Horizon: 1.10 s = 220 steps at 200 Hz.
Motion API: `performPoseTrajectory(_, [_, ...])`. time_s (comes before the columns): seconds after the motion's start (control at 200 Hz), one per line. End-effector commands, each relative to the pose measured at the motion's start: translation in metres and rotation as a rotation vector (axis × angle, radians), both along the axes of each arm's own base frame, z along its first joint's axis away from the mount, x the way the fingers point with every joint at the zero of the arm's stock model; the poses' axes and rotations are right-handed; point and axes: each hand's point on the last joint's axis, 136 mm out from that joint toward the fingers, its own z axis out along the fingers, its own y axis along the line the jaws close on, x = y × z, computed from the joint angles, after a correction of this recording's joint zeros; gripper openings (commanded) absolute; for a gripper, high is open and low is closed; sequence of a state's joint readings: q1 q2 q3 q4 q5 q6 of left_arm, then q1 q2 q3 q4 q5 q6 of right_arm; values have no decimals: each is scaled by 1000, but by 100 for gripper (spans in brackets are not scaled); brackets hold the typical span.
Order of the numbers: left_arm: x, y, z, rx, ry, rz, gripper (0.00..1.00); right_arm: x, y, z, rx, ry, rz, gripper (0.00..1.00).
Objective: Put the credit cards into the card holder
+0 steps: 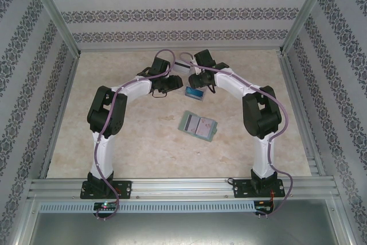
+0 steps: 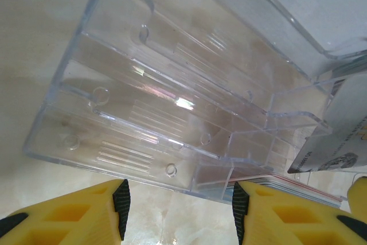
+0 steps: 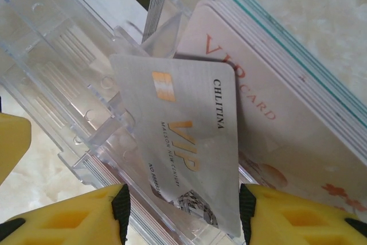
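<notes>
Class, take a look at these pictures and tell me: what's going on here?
Both arms reach to the far middle of the table. The left gripper is open in front of the clear card holder. The right gripper has its jaws either side of a grey VIP card, which leans on that holder beside a stack of pink cards. A green item with cards on it lies mid-table, untouched.

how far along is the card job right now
Done: stacks of cards already stand in the slots of the clear card holder. In hand: the right jaws straddle a grey card propped at that holder, not yet clamped. To do: that grey card still needs seating.
</notes>
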State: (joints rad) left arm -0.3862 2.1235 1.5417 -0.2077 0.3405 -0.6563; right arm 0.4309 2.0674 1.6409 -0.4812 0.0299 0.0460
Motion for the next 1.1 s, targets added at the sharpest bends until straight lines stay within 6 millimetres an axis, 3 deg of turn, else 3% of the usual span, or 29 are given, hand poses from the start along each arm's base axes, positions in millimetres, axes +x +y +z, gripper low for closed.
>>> performPoseTrajectory(0.0, [6, -11, 7, -27, -27, -17, 52, -10, -2, -30, -60, 70, 10, 54])
performPoseTrajectory(0.689, [5, -10, 5, -25, -21, -19, 52, -7, 1, -28, -52, 56, 23, 15])
performPoseTrajectory(1.094, [5, -10, 3, -17, -14, -18, 52, -8, 3, -16, 65, 48, 56, 4])
